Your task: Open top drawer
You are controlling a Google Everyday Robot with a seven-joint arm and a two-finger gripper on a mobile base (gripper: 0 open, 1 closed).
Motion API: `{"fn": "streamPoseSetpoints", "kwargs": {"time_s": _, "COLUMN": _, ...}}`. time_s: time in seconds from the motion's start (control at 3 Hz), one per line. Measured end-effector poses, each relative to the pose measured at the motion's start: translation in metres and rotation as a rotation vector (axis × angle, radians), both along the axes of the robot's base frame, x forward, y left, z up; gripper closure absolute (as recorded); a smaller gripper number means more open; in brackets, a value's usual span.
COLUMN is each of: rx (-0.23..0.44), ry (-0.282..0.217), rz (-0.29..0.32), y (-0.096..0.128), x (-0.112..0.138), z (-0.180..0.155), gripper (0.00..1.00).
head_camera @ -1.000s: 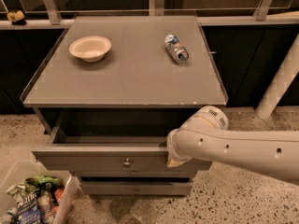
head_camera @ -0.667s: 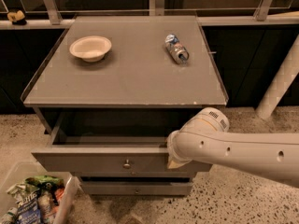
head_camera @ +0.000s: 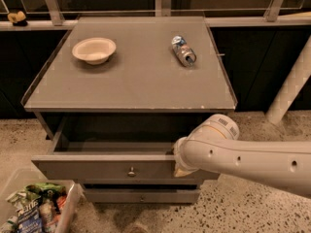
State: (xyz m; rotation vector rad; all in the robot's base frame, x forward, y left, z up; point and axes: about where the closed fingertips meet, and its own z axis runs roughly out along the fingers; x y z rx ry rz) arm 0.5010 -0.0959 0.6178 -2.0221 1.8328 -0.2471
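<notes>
While the top drawer (head_camera: 87, 169) stands well out beneath the cabinet top (head_camera: 131, 81), my gripper (head_camera: 180, 168) sits at the right end of its front, tucked behind my arm (head_camera: 252, 161). I cannot tell its grasp. The knob (head_camera: 131, 171) is bare, suggesting an edge pull.

The top drawer (head_camera: 87, 169) stands pulled out under the tabletop (head_camera: 131, 89), leaving a strip of its interior reachable from above, between the front panel and the tabletop edge. The hand (head_camera: 181, 163) sits at the right end of the drawer front, and its white arm (head_camera: 252, 161) bars the space to the right. The knob (head_camera: 131, 171) is unblocked from the front. A bin of wrappers (head_camera: 36, 210) crowds the lower left. On the tabletop a bowl (head_camera: 94, 50) and a can (head_camera: 183, 51) lie well apart, with bare surface between
</notes>
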Motion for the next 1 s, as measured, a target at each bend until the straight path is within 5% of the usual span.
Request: {"fn": "streamPoseSetpoints", "kwargs": {"time_s": 1.0, "rx": 0.001, "ry": 0.0, "rz": -0.002, "y": 0.0012, "x": -0.0057, "z": 0.0007, "gripper": 1.0}}
